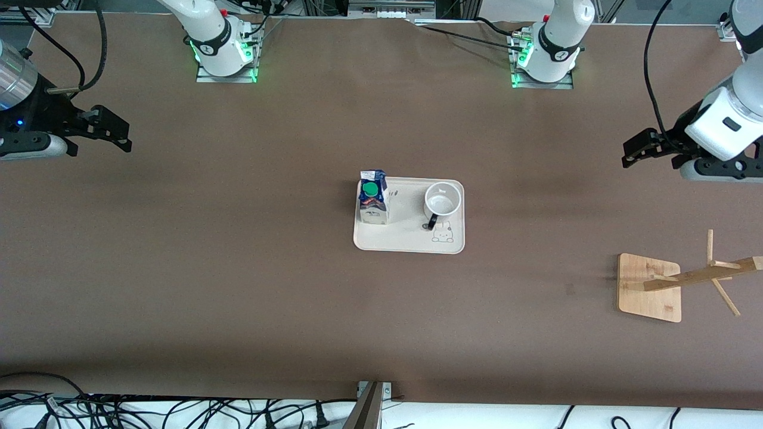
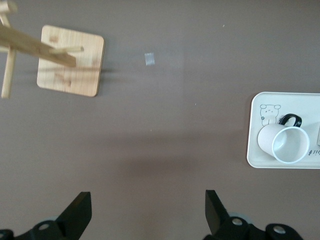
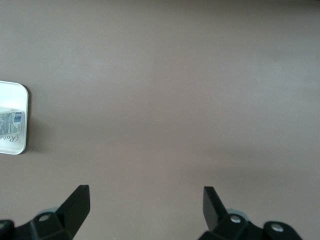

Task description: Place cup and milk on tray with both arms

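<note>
Cup (image 1: 443,204) and milk (image 1: 373,205) both upright on tray (image 1: 409,239), mid-table (image 1: 238,268); milk toward right arm's end. Rabbit drawing on tray; lettering beside it too blurred, possibly "Rabbit". Left hand (image 1: 636,154) and right hand (image 1: 114,132) over bare table, fingers apart, empty. Wooden rack (image 1: 650,288) near left arm's end.

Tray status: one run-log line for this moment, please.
tray: holds milk, cup | left claw: open, clear | right claw: open, clear

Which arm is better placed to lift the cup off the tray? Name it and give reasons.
Left. The cup stands upright on the tray's end toward the left arm, unblocked. Left gripper is open; the right gripper, also open, would have to cross the milk.
</note>
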